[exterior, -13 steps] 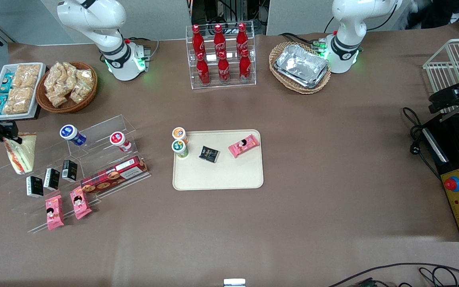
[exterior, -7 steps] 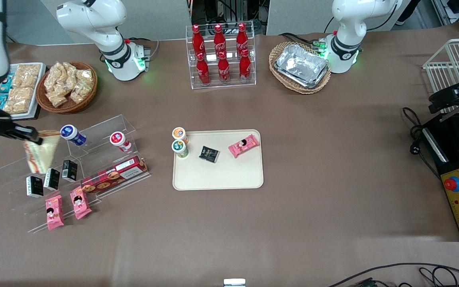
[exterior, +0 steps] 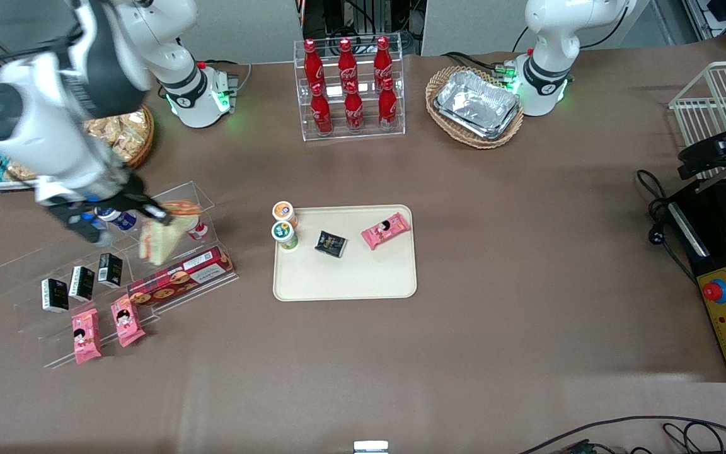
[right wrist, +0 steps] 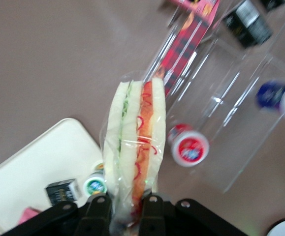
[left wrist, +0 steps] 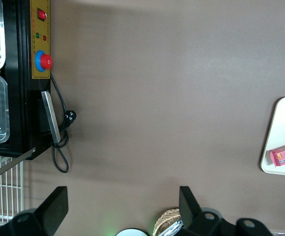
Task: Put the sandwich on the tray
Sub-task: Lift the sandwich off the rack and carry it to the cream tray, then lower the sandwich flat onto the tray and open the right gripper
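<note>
My right gripper (exterior: 158,217) is shut on the sandwich (exterior: 160,239), a clear-wrapped wedge of pale bread with an orange-red filling stripe. It hangs in the air above the clear acrylic shelf (exterior: 167,202). In the right wrist view the fingers (right wrist: 99,209) pinch the sandwich (right wrist: 135,137) at its narrow end. The cream-beige tray (exterior: 363,277) lies at the middle of the table, well apart from the sandwich toward the parked arm's end. It also shows in the right wrist view (right wrist: 39,162). The tray holds two small cups (exterior: 284,230), a black packet (exterior: 330,243) and a pink packet (exterior: 386,230).
Under the sandwich the acrylic shelf carries a red-lidded cup (exterior: 196,228), a blue-lidded cup (exterior: 120,217), a red biscuit box (exterior: 180,277), black cartons (exterior: 79,284) and pink packets (exterior: 104,325). A cola bottle rack (exterior: 349,88) and a basket of foil trays (exterior: 475,106) stand farther from the front camera.
My right gripper has lifted the sandwich and carried it sideways over the acrylic shelf toward the tray. The arm now swings across the snack baskets.
</note>
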Controlling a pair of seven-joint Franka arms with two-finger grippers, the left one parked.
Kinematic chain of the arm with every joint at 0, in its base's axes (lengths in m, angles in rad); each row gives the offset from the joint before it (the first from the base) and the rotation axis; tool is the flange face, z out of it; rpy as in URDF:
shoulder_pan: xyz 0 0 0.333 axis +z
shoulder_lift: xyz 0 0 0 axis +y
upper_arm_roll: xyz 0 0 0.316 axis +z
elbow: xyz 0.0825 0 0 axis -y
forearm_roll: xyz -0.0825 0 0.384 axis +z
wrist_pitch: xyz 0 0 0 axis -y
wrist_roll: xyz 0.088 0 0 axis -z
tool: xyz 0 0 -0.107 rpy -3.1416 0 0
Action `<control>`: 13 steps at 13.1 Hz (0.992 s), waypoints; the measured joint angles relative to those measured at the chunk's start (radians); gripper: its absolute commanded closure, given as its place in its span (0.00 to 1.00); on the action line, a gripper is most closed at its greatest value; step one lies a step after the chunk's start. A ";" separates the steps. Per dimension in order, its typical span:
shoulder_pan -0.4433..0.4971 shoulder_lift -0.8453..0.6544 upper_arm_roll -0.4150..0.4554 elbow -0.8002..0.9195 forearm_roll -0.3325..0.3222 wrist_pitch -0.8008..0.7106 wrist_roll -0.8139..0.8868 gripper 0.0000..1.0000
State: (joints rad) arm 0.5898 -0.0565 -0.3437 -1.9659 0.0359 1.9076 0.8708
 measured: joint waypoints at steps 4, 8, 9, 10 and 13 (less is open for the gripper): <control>0.223 0.094 0.000 0.006 -0.005 0.126 0.395 0.93; 0.370 0.303 0.001 0.151 -0.006 0.164 0.789 0.96; 0.387 0.367 0.001 0.206 -0.006 0.167 0.862 0.98; 0.399 0.428 0.000 0.261 -0.005 0.170 0.928 1.00; 0.417 0.599 0.001 0.409 0.012 0.188 1.073 1.00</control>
State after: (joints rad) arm 1.0068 0.5428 -0.3430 -1.5564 0.0483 2.0957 1.9438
